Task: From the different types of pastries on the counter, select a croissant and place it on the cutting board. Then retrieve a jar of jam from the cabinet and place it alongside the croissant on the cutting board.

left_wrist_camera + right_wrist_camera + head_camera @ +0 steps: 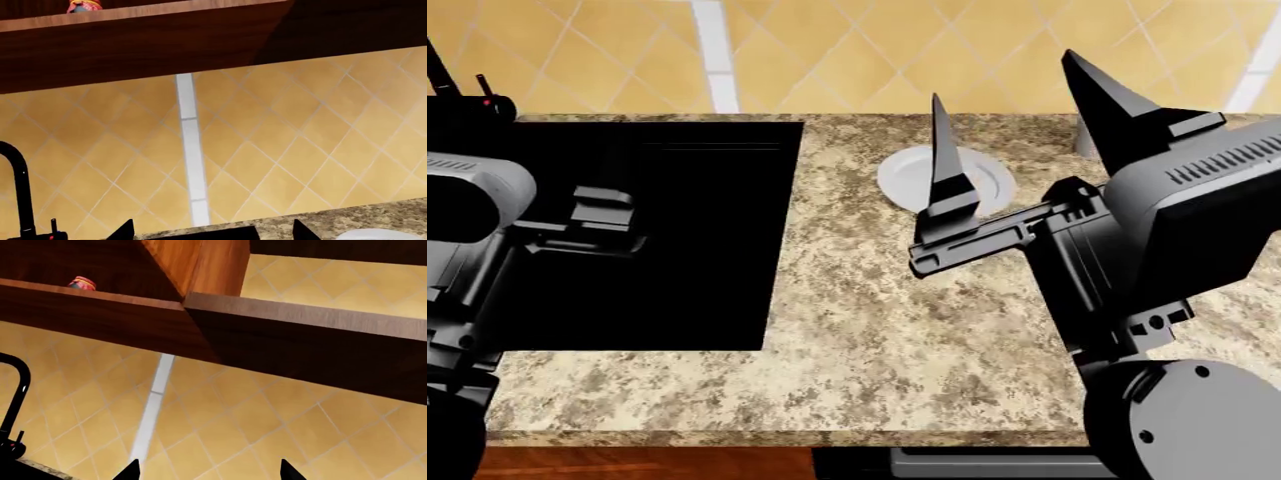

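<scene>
The jar sits up on the cabinet shelf, its red lid just showing above the shelf's front edge; it also shows in the left wrist view. No croissant or cutting board is in view, so you cannot tell whether that step is done. You appear to be on the jam step. Your right pincer is spread open and empty, raised over the table near a white plate. Your left pincer is also open and empty. Next, move the base to the left, with the arms held as they are, and line up with the jar.
</scene>
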Controlling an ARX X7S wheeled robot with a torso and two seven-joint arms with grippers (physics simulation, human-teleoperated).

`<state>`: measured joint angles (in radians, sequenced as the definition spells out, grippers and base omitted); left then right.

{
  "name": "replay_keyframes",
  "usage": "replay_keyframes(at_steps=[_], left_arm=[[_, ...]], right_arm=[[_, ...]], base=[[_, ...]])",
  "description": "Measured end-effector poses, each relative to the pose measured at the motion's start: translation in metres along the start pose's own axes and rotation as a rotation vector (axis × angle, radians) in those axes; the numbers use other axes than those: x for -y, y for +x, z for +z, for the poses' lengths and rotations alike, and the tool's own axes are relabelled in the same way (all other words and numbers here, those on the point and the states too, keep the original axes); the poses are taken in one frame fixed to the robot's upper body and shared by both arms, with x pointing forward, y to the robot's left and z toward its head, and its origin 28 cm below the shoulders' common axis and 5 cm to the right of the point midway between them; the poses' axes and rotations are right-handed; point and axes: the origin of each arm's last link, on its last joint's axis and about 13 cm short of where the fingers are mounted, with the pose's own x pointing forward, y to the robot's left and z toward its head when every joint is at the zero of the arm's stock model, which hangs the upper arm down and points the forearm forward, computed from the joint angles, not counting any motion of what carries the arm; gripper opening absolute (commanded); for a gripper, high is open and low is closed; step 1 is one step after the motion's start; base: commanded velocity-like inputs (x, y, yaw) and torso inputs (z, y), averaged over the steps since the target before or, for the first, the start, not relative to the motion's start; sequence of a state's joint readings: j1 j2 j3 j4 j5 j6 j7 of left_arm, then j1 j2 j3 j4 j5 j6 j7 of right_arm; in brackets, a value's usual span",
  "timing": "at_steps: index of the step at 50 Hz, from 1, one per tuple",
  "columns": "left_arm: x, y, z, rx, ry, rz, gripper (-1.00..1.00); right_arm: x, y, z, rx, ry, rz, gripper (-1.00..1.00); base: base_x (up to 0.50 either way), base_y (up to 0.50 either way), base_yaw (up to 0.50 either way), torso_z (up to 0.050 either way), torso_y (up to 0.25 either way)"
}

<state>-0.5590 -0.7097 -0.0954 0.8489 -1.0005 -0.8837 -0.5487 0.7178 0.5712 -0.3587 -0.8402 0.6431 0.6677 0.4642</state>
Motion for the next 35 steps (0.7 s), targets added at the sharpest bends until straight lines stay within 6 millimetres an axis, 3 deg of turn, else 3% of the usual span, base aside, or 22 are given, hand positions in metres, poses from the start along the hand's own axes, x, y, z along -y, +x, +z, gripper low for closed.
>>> replay_keyframes(at_steps=[35], left_arm=[[-0.004, -0.002, 0.011, 0.019, -0.021, 0.011, 1.00]], right_arm=[[-0.002, 0.001, 0.005, 0.031, 0.011, -0.003, 1.00]], base=[[0.07, 0.50, 0.00, 0.000, 0.000]])
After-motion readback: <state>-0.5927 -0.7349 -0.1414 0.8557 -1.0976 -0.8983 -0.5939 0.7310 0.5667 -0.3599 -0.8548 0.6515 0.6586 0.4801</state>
